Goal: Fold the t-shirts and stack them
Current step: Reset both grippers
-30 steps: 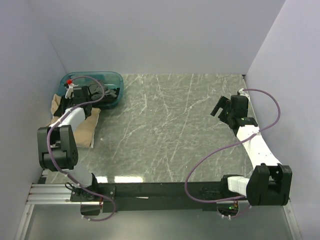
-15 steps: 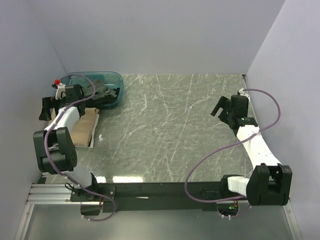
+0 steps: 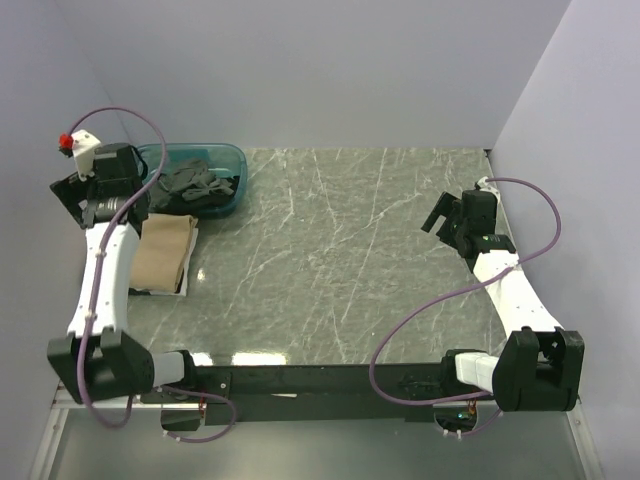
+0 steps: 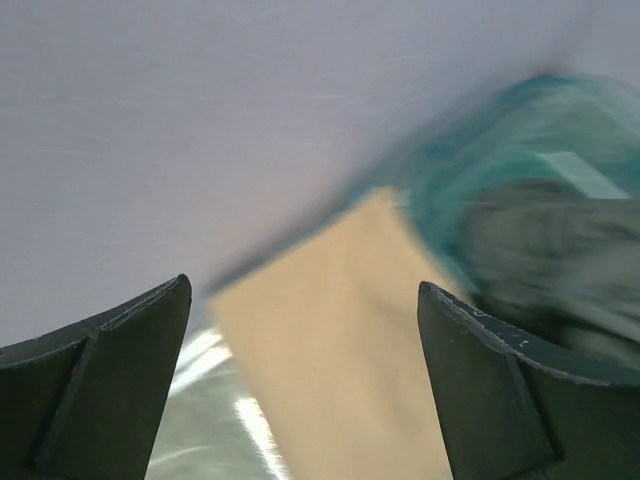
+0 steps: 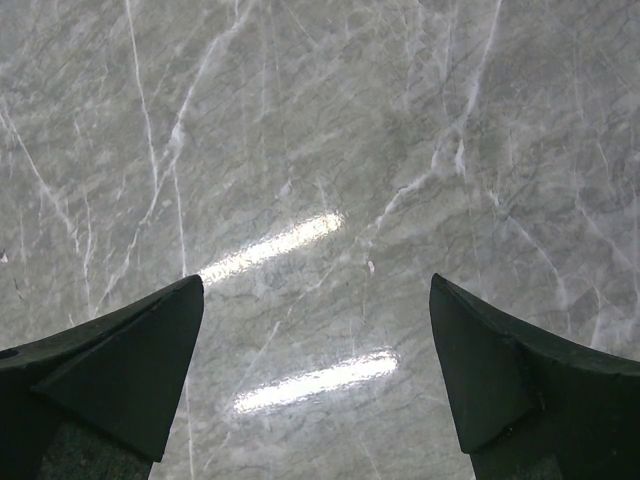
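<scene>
A folded tan t-shirt [image 3: 165, 250] lies flat at the table's left edge, on top of a white one whose edge [image 3: 160, 291] shows at the front. Dark grey t-shirts [image 3: 195, 183] sit crumpled in the teal bin [image 3: 232, 160] behind it. My left gripper [image 3: 80, 205] hangs raised by the left wall, above and left of the tan shirt, open and empty. The blurred left wrist view shows the tan t-shirt [image 4: 340, 330] between my open left gripper [image 4: 300, 380] fingers, well below them. My right gripper [image 3: 437, 215] is open over bare marble at the right.
The marble table [image 3: 330, 260] stretches between the arms. Walls close in the left, back and right sides. In the left wrist view the teal bin [image 4: 500, 150] with grey cloth [image 4: 550, 250] lies right of the tan shirt. The right gripper [image 5: 315, 380] shows only marble [image 5: 320, 150] below.
My left gripper has opened, let go of the tan shirt, and lifted up and away to the left. The tan shirt now lies flat. The right arm has not moved.
</scene>
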